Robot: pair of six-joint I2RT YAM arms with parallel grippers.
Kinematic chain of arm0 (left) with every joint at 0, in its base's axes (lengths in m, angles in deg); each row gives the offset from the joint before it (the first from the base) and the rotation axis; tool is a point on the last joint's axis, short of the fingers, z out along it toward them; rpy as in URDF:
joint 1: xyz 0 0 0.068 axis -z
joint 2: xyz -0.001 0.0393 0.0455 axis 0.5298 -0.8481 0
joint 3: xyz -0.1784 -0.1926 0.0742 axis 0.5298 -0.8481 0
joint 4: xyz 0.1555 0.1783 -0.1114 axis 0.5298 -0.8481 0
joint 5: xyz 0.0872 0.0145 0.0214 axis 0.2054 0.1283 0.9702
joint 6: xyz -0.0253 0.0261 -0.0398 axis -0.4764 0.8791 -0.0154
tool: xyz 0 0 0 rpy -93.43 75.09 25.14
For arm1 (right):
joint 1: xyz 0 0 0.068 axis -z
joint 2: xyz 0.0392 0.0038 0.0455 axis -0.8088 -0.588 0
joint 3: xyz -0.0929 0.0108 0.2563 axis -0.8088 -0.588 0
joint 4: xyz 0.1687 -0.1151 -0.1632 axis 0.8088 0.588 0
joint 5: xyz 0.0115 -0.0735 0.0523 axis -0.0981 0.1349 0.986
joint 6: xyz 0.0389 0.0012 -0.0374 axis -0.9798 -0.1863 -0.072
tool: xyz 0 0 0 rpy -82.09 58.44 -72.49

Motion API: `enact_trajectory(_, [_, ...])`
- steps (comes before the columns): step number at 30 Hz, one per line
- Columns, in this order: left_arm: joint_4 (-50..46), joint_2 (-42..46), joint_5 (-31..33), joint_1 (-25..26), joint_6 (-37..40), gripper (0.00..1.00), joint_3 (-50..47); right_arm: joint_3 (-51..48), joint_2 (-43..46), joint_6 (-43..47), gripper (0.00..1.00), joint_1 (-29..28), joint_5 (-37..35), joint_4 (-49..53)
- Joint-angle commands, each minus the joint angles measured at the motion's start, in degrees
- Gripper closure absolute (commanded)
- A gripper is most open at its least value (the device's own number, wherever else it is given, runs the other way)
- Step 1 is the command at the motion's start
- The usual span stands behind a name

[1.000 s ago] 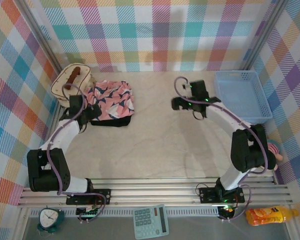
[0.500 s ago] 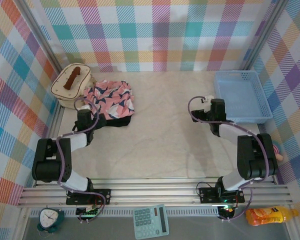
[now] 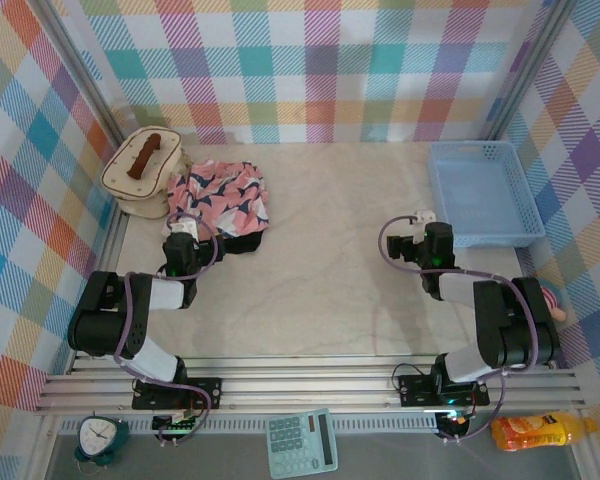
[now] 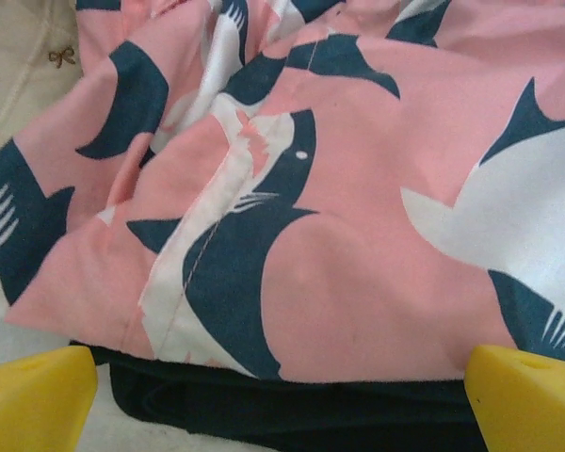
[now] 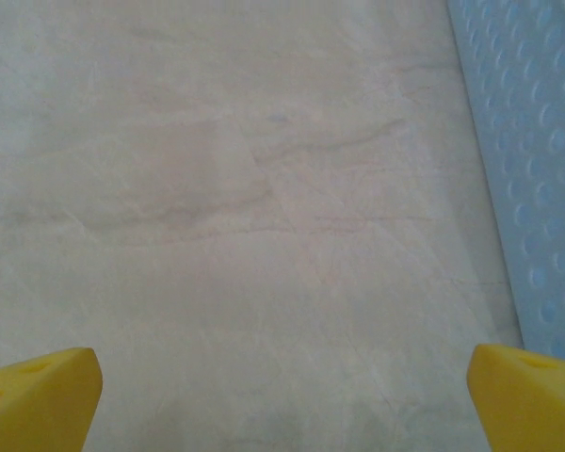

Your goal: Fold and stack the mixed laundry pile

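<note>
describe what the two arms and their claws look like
Both arms match. The left arm and right arm have white link sections between bulky black joints, on black bases bolted to a silver rail. A thin purple-grey cable loops along each. The left claw and right claw each have blunt, wedge-shaped, bright yellow fingertips.

No words or numbers are showing clearly enough to read. The calculator keys, the clock face and the orange bottle label are all looking too small and blurry.
</note>
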Motion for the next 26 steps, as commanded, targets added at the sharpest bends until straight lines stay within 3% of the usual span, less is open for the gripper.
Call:
enact_trajectory(1, [2.9, -0.1, 1.8, 0.6, 1.2, 0.0, 0.1, -4.2, -3.1, -4.6, 0.01, 4.1, 6.2, -16.0])
enact_trajectory(2, [2.9, 0.0, 1.8, 0.7, 1.2, 0.0, 0.1, -5.2, -4.1, -5.3, 0.01, 4.3, 5.9, -20.9])
enact_trajectory(3, [3.0, -0.1, 1.8, 0.7, 1.2, 0.0, 0.1, -3.9, -2.3, -5.0, 0.01, 4.4, 6.4, -14.9])
enact_trajectory(26, [2.9, -0.1, 1.7, 0.7, 1.3, 0.0, 0.1, -3.3, -3.1, -5.0, 0.01, 4.6, 7.0, -14.8])
